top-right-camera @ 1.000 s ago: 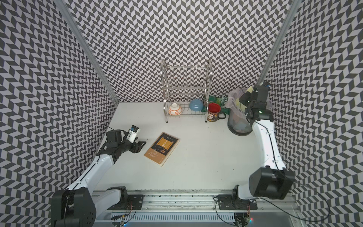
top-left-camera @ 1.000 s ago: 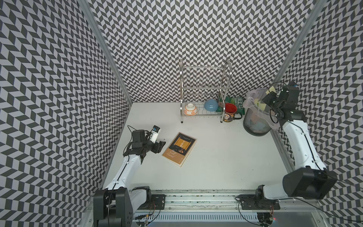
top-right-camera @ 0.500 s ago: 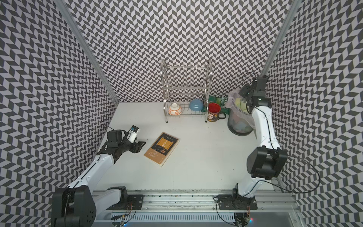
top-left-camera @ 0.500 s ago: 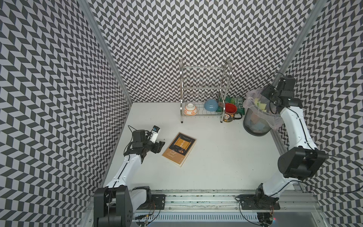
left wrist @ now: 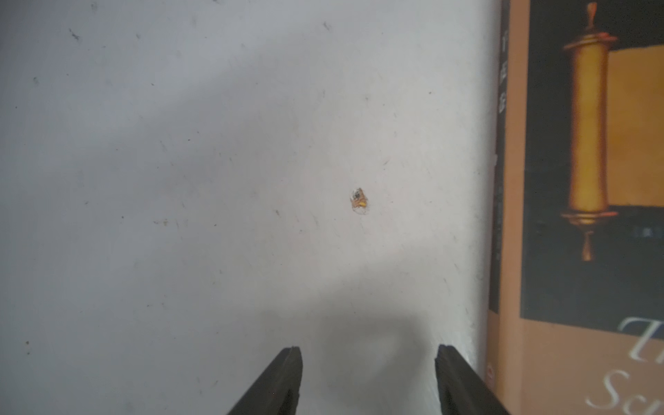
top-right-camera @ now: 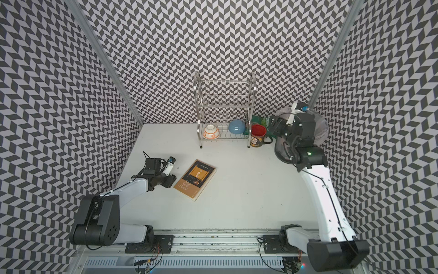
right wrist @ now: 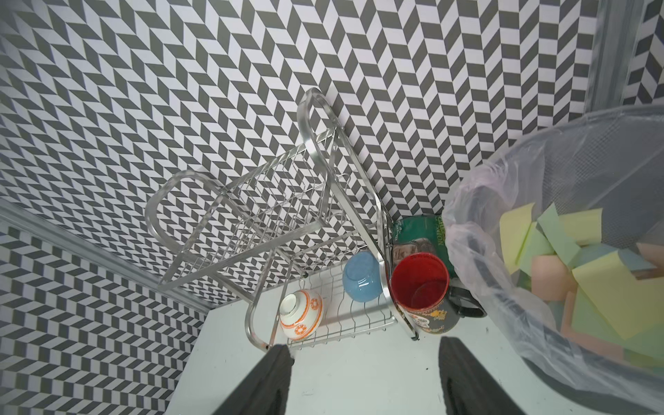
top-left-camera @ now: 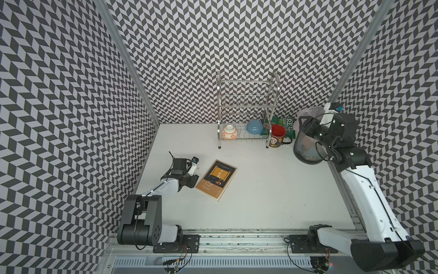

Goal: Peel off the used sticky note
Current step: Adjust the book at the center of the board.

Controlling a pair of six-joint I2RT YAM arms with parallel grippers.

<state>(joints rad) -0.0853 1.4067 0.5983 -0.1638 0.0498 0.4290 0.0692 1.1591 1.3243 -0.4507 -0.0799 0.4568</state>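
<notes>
A heap of sticky notes, yellow, green and pink, is being held loose in the plastic-lined bin at the far right corner of the desk. The used sticky note is being judged to lie among them, though which sheet it is cannot be told. No note is being shown on the cover of the book, which is lying flat near the desk's middle, so the peeling is being reckoned as done.

The jaws of the right arm are being held spread and empty at the bin's rim, a stance being read as that of a finished drop. The jaws of the left arm are also being held spread, pinching nothing, low over bare desk just beside the book's spine. They are likely being kept there so the book can be steadied. A small speck is being shown on the desk ahead of them.

At the back, an orange-patterned bowl and a blue bowl are being carried on a wire rack. A red-lined mug and a green packet are being kept between rack and bin.
</notes>
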